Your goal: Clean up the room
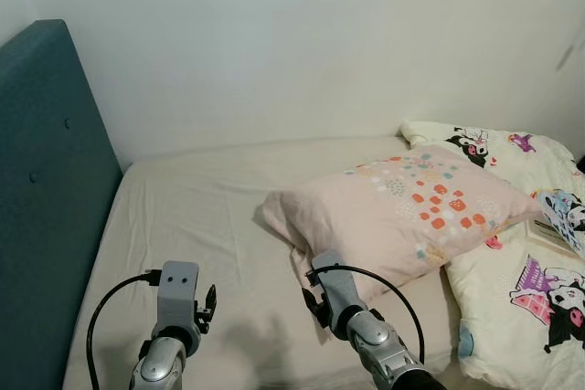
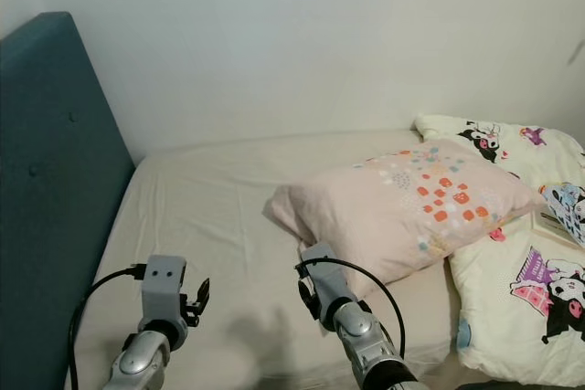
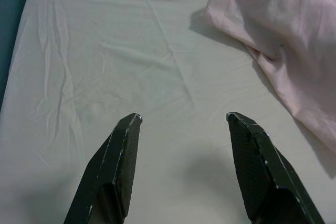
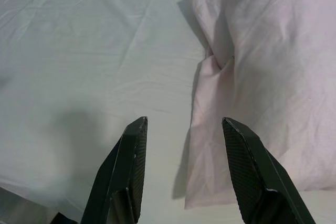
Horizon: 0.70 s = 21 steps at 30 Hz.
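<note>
The right gripper [image 4: 184, 121] hangs with its two black fingers spread, one fingertip [image 4: 237, 129] over the near edge of the pale pink pillow with orange and teal dots [image 1: 402, 203], the other over bare sheet. The left gripper [image 3: 184, 116], fingers likewise spread and holding nothing, hovers over the wrinkled cream bedsheet [image 1: 196, 212], beside the pillow on the side of the teal padded headboard [image 1: 46, 198]. On the pillow's far side from the headboard, touching it, lies a cream quilt printed with cartoon characters [image 1: 521, 289].
</note>
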{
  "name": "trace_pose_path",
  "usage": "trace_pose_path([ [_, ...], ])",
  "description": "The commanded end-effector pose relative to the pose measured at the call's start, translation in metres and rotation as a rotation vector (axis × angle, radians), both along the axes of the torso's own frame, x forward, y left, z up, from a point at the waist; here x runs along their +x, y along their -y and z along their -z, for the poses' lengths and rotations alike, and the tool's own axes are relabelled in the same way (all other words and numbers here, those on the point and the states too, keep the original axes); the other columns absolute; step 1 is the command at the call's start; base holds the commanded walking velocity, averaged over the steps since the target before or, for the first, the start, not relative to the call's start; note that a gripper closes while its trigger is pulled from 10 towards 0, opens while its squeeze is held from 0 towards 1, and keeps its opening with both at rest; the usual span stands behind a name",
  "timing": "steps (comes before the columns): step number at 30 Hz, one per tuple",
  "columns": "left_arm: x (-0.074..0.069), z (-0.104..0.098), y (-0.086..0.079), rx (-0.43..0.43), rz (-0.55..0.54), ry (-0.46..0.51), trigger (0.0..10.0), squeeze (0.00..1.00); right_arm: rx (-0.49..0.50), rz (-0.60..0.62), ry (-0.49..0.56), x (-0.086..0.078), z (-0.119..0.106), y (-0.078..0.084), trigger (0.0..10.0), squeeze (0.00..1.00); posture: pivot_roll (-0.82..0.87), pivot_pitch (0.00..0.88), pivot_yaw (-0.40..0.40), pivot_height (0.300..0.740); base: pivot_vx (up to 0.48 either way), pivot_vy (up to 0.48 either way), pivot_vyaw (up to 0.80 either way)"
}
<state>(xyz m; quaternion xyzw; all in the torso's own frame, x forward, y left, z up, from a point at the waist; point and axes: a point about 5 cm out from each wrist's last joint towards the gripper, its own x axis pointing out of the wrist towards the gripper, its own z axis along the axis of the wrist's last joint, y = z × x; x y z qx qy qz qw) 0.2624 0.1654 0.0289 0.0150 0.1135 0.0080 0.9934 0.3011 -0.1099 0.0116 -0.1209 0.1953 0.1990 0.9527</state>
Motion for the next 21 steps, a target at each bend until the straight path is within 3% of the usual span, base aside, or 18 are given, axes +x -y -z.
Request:
trace_pose_path([
  [1, -0.0021, 0.0035, 0.0010, 0.006, 0.006, -0.021, 10.0, 0.00, 0.002, -0.001, -0.006, -0.0026, 0.0026, 0.0003, 10.0, 0.00, 0.04, 0.053, -0.026, 0.740, 0.000, 0.000, 0.00],
  [21, -0.0017, 0.0031, 0.0034, 0.003, 0.009, -0.018, 10.0, 0.00, -0.001, 0.005, -0.008, -0.0020, 0.0023, 0.0027, 10.0, 0.00, 0.03, 0.061, -0.029, 0.740, 0.000, -0.402, 0.00],
])
